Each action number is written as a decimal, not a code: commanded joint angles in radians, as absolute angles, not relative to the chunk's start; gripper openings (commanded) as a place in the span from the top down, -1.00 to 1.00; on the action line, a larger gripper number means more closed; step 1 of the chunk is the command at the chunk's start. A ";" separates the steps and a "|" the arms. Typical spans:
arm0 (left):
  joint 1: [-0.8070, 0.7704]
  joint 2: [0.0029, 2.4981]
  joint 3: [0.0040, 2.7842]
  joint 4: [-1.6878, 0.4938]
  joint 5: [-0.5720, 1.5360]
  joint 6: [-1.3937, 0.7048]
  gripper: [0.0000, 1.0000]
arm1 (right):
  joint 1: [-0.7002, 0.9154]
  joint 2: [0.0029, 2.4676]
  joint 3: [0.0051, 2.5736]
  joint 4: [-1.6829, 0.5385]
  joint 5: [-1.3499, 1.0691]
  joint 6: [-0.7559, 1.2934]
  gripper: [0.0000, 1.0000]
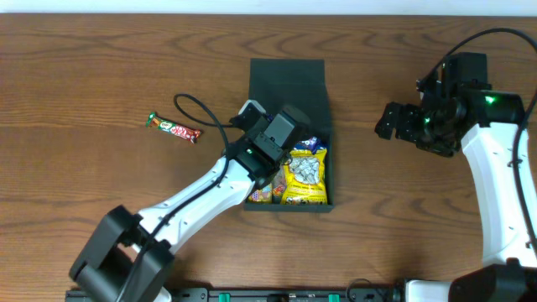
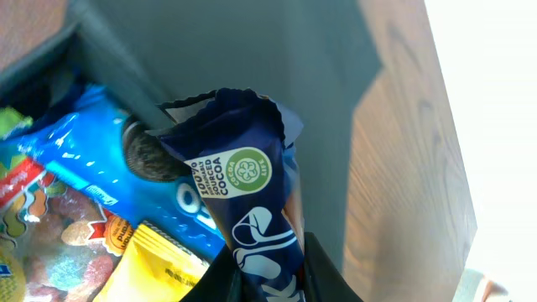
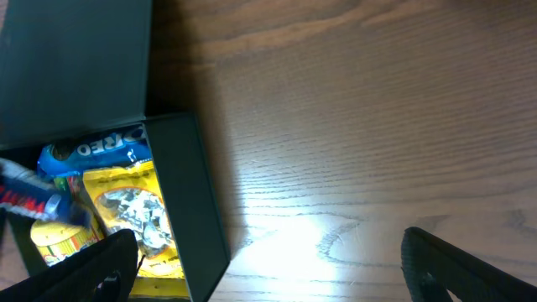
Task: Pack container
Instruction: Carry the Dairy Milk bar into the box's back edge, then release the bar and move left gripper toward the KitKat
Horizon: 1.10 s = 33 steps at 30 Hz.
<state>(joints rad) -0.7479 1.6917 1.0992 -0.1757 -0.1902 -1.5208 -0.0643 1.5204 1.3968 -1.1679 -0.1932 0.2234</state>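
Note:
The dark teal container (image 1: 326,126) stands open mid-table with its flap lid (image 1: 287,80) laid back. It holds a yellow packet (image 1: 304,178) and a blue Oreo packet (image 2: 80,155). My left gripper (image 1: 289,143) is over the container's far end, shut on a dark blue cocoa packet (image 2: 243,184) that hangs just above the Oreo packet; the jaws show in the left wrist view (image 2: 268,277). My right gripper (image 1: 393,122) is open and empty above bare table, right of the container. In the right wrist view (image 3: 268,268) the container wall (image 3: 185,210) lies at the left.
A red and green candy bar (image 1: 174,128) lies on the wood table left of the container. The left arm reaches in from the front left. The right arm comes in along the right edge.

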 commanded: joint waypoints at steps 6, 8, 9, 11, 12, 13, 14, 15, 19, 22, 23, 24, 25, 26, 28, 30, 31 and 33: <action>-0.735 1.734 1.114 -0.173 -0.217 -1.745 0.88 | -0.072 1.524 1.393 -1.175 -0.199 0.227 -0.98; -0.731 1.734 1.114 -0.166 -0.213 -1.765 0.56 | -0.072 1.524 1.393 -1.175 -0.199 0.227 -0.99; -0.731 1.734 1.114 -0.160 -0.213 -1.765 -0.12 | -0.072 1.524 1.393 -1.174 -0.199 0.227 -0.99; -0.731 1.734 1.114 -0.140 -0.213 -1.735 -0.90 | -0.072 1.524 1.393 -1.175 -0.199 0.227 -0.99; -0.731 1.734 1.114 -0.130 -0.210 -1.728 -0.91 | -0.072 1.524 1.393 -1.175 -0.199 0.227 -0.98; -0.731 1.734 1.114 -0.120 -0.203 -1.728 -0.90 | -0.072 1.524 1.393 -1.176 -0.199 0.227 -0.99; -0.731 1.733 1.114 -0.109 -0.191 -1.728 -0.90 | -0.072 1.524 1.393 -1.177 -0.199 0.227 -0.98; -0.731 1.732 1.114 -0.093 -0.186 -1.728 -0.91 | -0.072 1.524 1.393 -1.179 -0.199 0.226 -0.99; -0.731 1.708 1.114 -0.047 -0.214 -1.620 -0.91 | -0.072 1.524 1.393 -1.184 -0.198 0.210 -0.99; -0.717 1.648 1.114 -0.049 -0.352 -1.415 -0.91 | -0.072 1.524 1.393 -1.194 -0.198 0.204 -0.99; -0.706 1.624 1.114 -0.057 -0.401 -1.336 -0.91 | -0.072 1.524 1.393 -1.195 -0.199 0.201 -0.99; -0.695 1.603 1.114 -0.071 -0.440 -1.273 -0.90 | -0.072 1.524 1.393 -1.195 -0.198 0.200 -0.99; -0.673 1.574 1.114 -0.108 -0.491 -1.221 -0.91 | -0.072 1.524 1.393 -1.195 -0.198 0.200 -0.98; -0.645 1.552 1.114 -0.158 -0.525 -1.215 -0.91 | -0.072 1.524 1.393 -1.195 -0.198 0.200 -0.99; -0.566 1.522 1.114 -0.268 -0.527 -1.241 -0.90 | -0.072 1.524 1.393 -1.193 -0.199 0.200 -0.98; -0.466 1.516 1.114 -0.376 -0.461 -1.320 -0.90 | -0.072 1.524 1.393 -1.191 -0.199 0.200 -0.98; -0.389 1.518 1.113 -0.433 -0.387 -1.352 -0.90 | -0.072 1.524 1.393 -1.187 -0.199 0.201 -0.98; -0.291 1.531 1.113 -0.457 -0.287 -1.335 -0.91 | -0.072 1.524 1.393 -1.181 -0.199 0.201 -0.99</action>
<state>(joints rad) -0.3897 1.5154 1.1160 -0.4385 -0.3832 -1.3315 -0.0643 1.5204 1.3964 -1.1858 -0.1936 0.2153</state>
